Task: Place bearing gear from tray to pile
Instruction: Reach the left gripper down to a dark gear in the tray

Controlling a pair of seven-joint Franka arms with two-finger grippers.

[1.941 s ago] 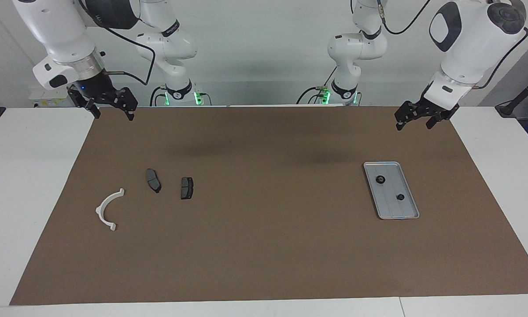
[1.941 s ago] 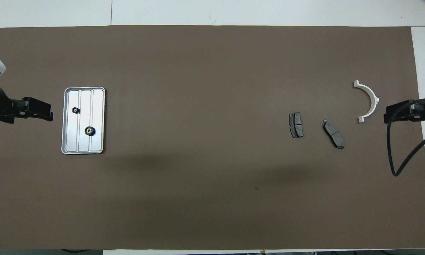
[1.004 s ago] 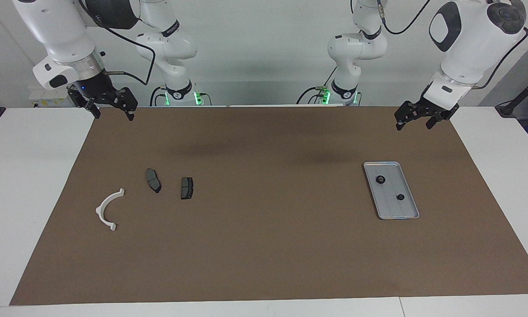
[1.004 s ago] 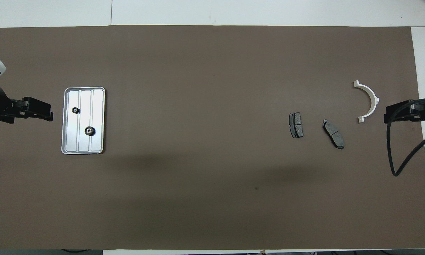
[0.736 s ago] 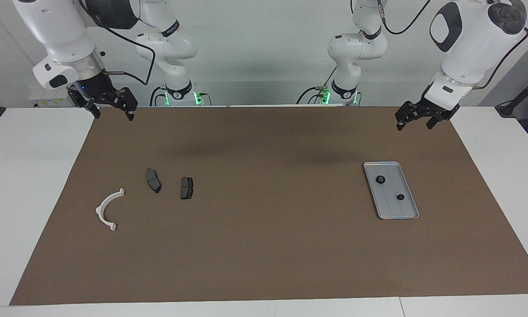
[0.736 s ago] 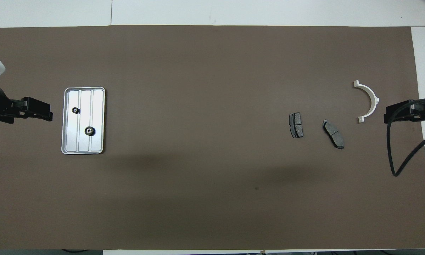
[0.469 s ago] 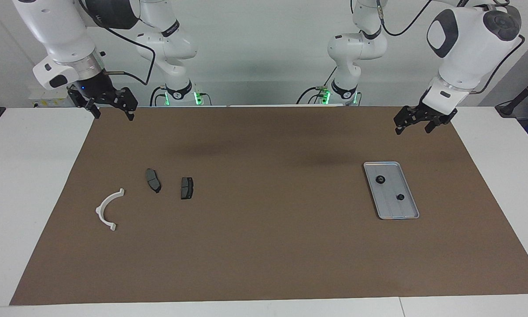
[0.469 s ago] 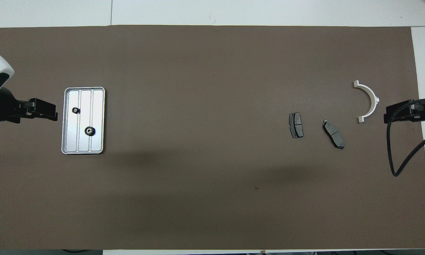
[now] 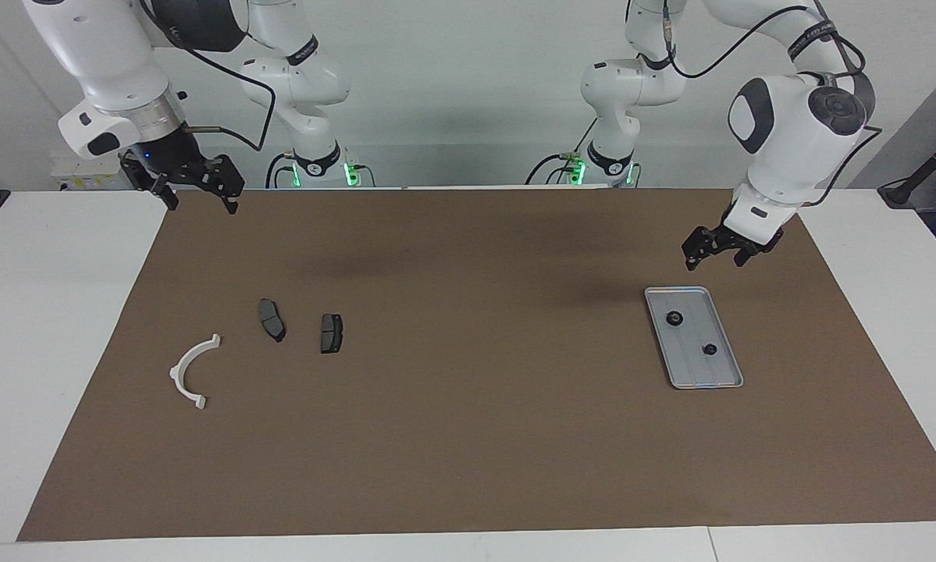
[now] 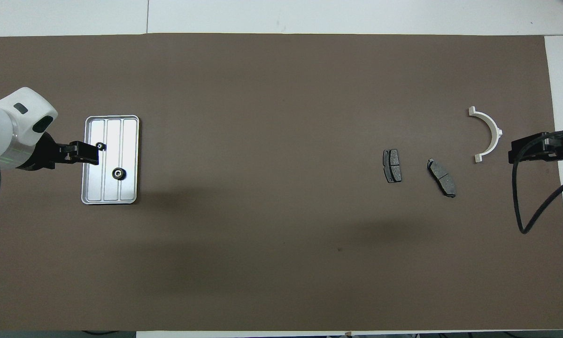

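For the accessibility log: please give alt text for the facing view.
The open left gripper hangs above the mat near the silver tray, which holds two dark gears. The right gripper, open, waits above the mat's corner; two brake pads and a white bracket lie nearby.

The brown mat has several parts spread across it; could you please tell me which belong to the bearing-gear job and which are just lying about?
Belonging to the job:
- tray
- larger gear and smaller gear on the tray
- pile: white bracket, two brake pads
- left pincer, open, raised near the tray

Just lying about:
- right pincer, open, waiting
- brown mat
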